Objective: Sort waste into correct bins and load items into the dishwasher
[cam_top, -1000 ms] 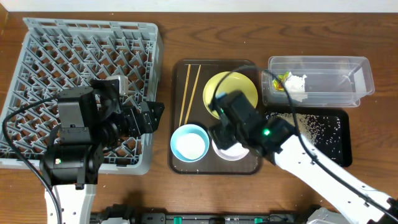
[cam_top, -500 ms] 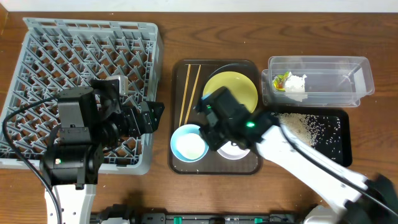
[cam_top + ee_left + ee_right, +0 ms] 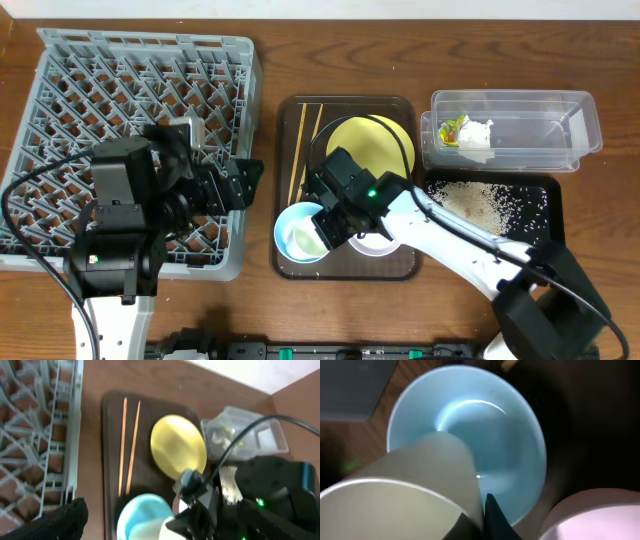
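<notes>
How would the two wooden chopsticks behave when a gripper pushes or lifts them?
The chopsticks look thin and stiff, so probably light and apt to roll if nudged. They lie flat on the brown tray, so pinching them may be awkward.

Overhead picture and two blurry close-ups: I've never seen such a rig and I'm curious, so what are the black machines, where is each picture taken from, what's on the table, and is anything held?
They are two robot arms at a wooden table. The overhead view looks straight down; the other two come from a camera on each wrist. The left arm hangs over the grey dish rack, with nothing visible in its jaws. The right arm reaches onto the brown serving tray, its jaws holding a white cup in the light blue bowl. Also on that tray: a yellow plate, a white bowl and two chopsticks. To the right, a clear tub holds a tissue and a wrapper; a black tray holds rice scraps.
</notes>
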Controlling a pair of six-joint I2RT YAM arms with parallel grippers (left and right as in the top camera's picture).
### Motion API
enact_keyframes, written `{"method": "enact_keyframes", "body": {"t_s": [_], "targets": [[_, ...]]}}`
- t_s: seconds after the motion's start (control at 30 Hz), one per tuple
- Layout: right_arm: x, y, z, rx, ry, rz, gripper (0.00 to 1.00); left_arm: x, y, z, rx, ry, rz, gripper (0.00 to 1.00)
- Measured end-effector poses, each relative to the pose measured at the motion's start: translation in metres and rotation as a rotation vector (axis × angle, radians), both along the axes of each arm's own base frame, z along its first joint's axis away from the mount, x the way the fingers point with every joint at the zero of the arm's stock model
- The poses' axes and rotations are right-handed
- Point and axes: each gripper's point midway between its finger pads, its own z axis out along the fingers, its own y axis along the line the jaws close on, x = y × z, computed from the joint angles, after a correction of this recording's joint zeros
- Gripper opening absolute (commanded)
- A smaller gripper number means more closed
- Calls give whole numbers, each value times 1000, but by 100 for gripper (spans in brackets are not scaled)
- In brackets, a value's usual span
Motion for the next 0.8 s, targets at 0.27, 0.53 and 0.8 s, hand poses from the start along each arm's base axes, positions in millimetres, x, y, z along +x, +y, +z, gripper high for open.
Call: {"method": "enact_keyframes", "body": {"t_s": [0.27,0.53,0.8], "targets": [[36,-21,89,223,-142,-72,1,13,-1,26,-183,-41,7,96],[43,-36,212,711,-296,114,1,7,-33,45,-558,42,-326,91],[17,-24,250,911,-295,310,1,-20,-70,51,-747,231,-516,88]]}}
